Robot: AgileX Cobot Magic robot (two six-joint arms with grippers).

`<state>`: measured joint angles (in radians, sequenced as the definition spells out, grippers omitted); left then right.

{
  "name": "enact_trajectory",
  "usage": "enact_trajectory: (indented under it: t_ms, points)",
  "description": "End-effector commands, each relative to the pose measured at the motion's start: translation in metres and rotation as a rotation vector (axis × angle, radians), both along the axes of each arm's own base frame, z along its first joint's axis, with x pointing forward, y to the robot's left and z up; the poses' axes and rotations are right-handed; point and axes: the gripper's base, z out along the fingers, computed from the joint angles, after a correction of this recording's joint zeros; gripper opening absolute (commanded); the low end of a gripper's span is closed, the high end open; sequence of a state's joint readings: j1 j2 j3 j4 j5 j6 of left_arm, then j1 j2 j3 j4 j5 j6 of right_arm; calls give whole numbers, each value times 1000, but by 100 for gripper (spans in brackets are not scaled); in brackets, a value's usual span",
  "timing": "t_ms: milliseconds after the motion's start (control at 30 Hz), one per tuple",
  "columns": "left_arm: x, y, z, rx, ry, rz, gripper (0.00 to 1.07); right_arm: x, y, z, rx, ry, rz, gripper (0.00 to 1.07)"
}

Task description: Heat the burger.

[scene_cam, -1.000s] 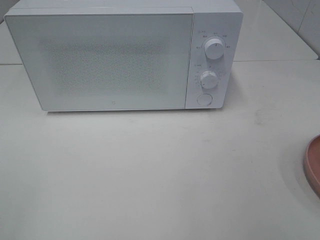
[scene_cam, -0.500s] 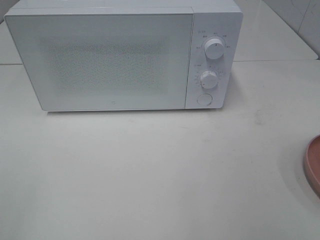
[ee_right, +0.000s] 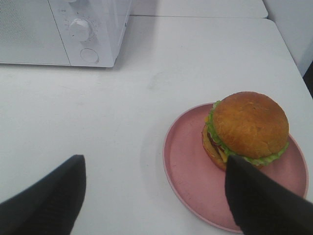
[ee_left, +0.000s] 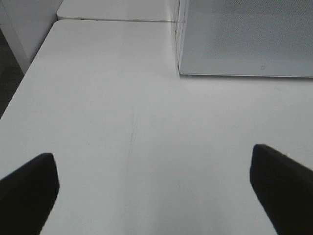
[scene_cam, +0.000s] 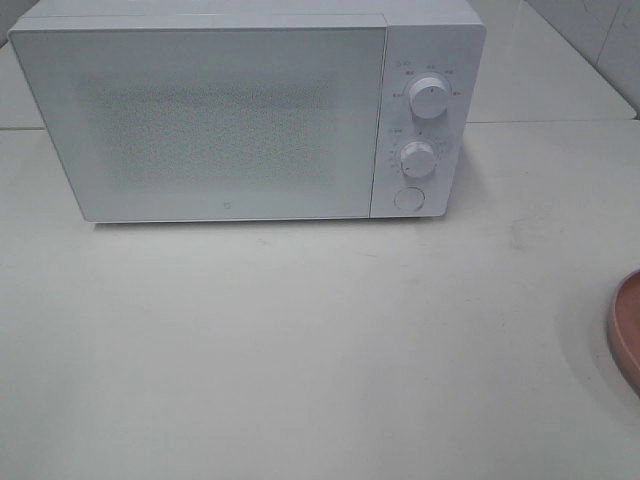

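From the high camera, a white box-shaped microwave oven (scene_cam: 245, 110) with its door shut is sitting at the far side of the pale tabletop (scene_cam: 300, 350), two round knobs and a button on its right panel, while only the rim of a round pink plate (scene_cam: 625, 330) is peeking in at the right edge; neither arm is showing here. On the left wrist camera, the left gripper (ee_left: 156, 193) is hanging over bare table with its dark fingers spread wide and nothing between them, the microwave's near left corner lying ahead. On the right wrist camera, the right gripper (ee_right: 154, 196) is likewise gaping wide and empty, and the burger (ee_right: 247, 129), a golden-brown domed bun with green lettuce, is resting on the pink plate just ahead of its right-hand finger. The bun being round, no long axis matters; the right arm is plainly the nearer one.
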<state>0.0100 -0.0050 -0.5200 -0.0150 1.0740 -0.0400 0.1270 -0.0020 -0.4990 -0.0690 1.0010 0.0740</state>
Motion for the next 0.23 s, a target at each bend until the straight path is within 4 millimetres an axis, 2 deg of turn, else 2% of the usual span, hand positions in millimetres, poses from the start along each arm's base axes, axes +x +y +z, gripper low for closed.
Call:
enact_trajectory:
  t_ms: [33, 233]
  points:
    - [-2, -1, 0, -9, -23, 0, 101, -4, 0, 0, -5, -31, 1, 76]
    - [-2, -1, 0, -8, -23, 0, 101, -4, 0, 0, -5, -31, 1, 76]
